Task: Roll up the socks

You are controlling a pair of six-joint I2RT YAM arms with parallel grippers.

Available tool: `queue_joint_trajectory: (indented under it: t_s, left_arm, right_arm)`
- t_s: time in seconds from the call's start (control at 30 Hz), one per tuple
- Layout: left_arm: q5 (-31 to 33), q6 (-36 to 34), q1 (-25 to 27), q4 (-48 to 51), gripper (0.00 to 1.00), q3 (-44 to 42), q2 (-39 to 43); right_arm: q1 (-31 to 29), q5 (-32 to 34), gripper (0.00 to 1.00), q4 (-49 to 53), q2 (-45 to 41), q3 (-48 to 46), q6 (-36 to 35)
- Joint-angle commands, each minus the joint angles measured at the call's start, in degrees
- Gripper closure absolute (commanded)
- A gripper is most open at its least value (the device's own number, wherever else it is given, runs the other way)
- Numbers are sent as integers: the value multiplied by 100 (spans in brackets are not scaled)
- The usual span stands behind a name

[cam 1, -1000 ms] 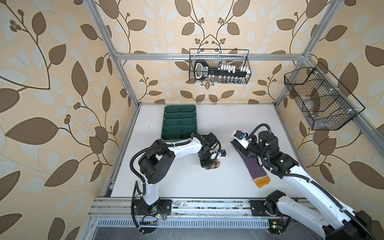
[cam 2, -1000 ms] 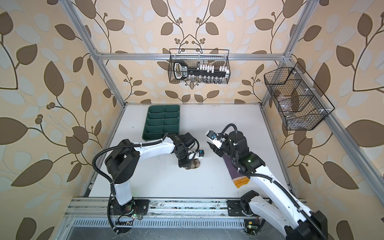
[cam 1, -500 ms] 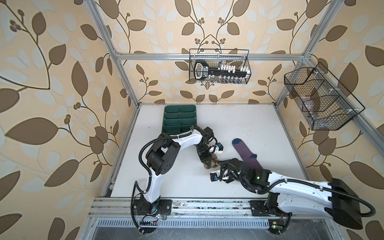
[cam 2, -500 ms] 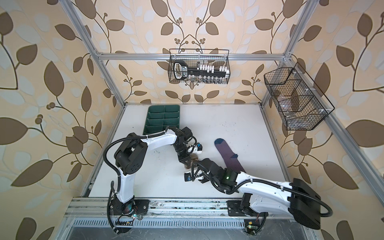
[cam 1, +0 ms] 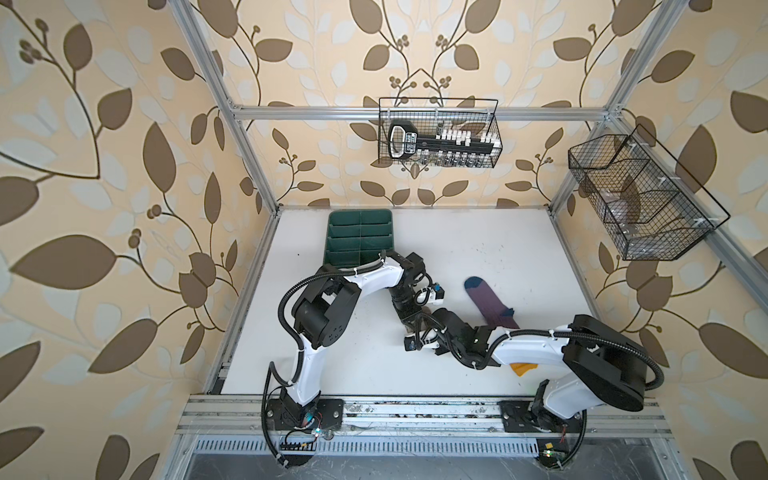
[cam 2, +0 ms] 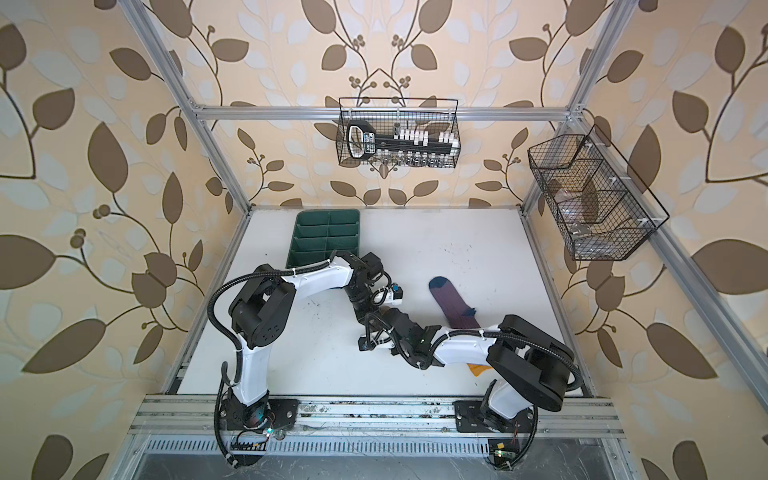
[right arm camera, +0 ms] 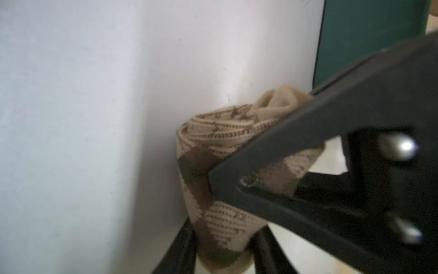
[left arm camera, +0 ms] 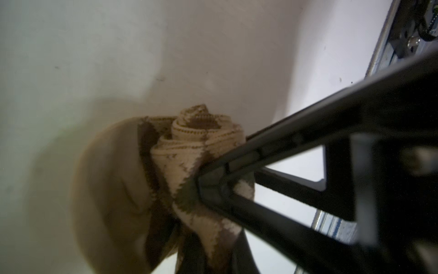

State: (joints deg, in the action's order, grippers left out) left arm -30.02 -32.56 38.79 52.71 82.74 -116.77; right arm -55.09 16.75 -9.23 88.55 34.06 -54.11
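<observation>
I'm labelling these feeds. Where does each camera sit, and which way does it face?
Top views: high above the front rail, facing down on the table; left arm and right arm show whole, plus purple sock and green tray.
Left wrist: rides the left arm, facing along the left gripper, shut on the rolled tan sock.
Right wrist: rides the right arm, facing along the right gripper's finger against that sock.
Shared: both wrist views show the tan sock; the top views nearly match.

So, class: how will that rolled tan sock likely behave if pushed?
The tan sock is soft knit, visibly creased, so probably squashy rather than stiff. Its coils look loose and may unroll. Being roundish, it could roll a little.
</observation>
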Motion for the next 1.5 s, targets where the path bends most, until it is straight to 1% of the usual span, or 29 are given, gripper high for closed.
queue_joint_trajectory:
  t_s: [0.0, 0.07, 0.1, 0.13, 0.17, 0.23, 0.33, 0.37, 0.43, 0.5, 0.6, 0.67, 0.7, 0.73, 0.8, 0.87, 0.93, 1.03, 1.1, 1.13, 1.2, 1.23, 1.3, 1.37, 1.4, 1.47]
  left_arm:
    - [443, 44, 26, 244, 98, -165, -221]
    - [497, 112, 24, 97, 90, -231, -49]
    - [565, 169, 20, 11, 85, -263, 49]
    - [669, 240, 15, -103, 77, -328, 187]
    - [771, 294, 16, -189, 67, -392, 355]
    - [1010, 402, 10, -365, 53, -557, 744]
    - [1205, 564, 6, -594, 38, -843, 1479]
    - [1278, 615, 6, -629, 30, -930, 1751]
    - [1447, 668, 7, -685, 28, -1122, 2260]
    - [1688, 716, 6, -767, 27, -1337, 2868]
    - [2580, 940, 7, -1173, 26, -1803, 3951]
    - [3539, 1109, 14, -1560, 26, -2134, 4780]
    - [3858, 1126, 24, -1647, 27, -2249, 5145]
    - [4022, 1078, 24, -1691, 27, -2368, 5593]
    - [3813, 716, 33, -1647, 26, -2584, 6383]
    - [3315, 252, 41, -1501, 22, -2731, 7131]
    - [2928, -21, 80, -1187, 21, -2673, 7566]
    - [2758, -284, 217, -562, 23, -2434, 7735]
    - [2873, -360, 385, -336, 23, -2383, 7675]
    - [3012, -402, 522, -290, 23, -2418, 7625]
    - [3496, -452, 954, -324, 24, -2571, 7505]
    - [3875, -475, 1296, -372, 24, -2672, 7427]
    - [4792, -529, 2169, -541, 23, -2980, 7229]
    - [5799, -605, 3191, -865, 21, -3368, 6913]
    - [6148, -652, 3593, -1083, 20, -3550, 6701]
    - [6476, -639, 4068, -1521, 19, -3835, 6160]
  right_arm:
    - [31, -355, 87, -50, 175, 204, 17]
    - [17, -424, 98, 129, 205, 223, 87]
    - [10, -431, 100, 228, 215, 230, 114]
    - [4, -452, 100, 357, 215, 233, 156]
    - [-6, -438, 100, 474, 207, 234, 223]
    - [-20, -390, 100, 725, 168, 271, 403]
    - [-83, -485, 100, 1136, 103, 385, 692]
    - [-91, -529, 100, 1314, 80, 439, 809]
    - [-95, -651, 100, 1704, 47, 574, 976]
    - [-92, -823, 100, 2149, -16, 735, 1160]
    - [-79, -1249, 100, 2856, -114, 986, 1434]
    - [-46, -1752, 100, 3248, -174, 1107, 1528]
    - [-21, -1946, 100, 3378, -174, 1146, 1549]
    - [-7, -2184, 100, 3531, -151, 1199, 1551]
    - [48, -2556, 100, 3754, -19, 1291, 1527]
    - [139, -2931, 100, 3972, 249, 1457, 1534]
    - [223, -3250, 100, 4253, 601, 1671, 1527]
    - [334, -3580, 100, 4645, 1101, 1974, 1460]
    - [429, -3741, 100, 4878, 1355, 2175, 1377]
    - [504, -3850, 100, 5006, 1464, 2290, 1334]
    - [654, -3998, 100, 5185, 1634, 2487, 1273]
    - [748, -4034, 100, 5230, 1704, 2593, 1250]
    - [897, -4132, 100, 5378, 1846, 2785, 1157]
    - [1018, -4186, 100, 5487, 1975, 2967, 1083]
    - [1058, -4219, 100, 5565, 2050, 3054, 1045]
    - [1117, -4221, 100, 5664, 2181, 3186, 986]
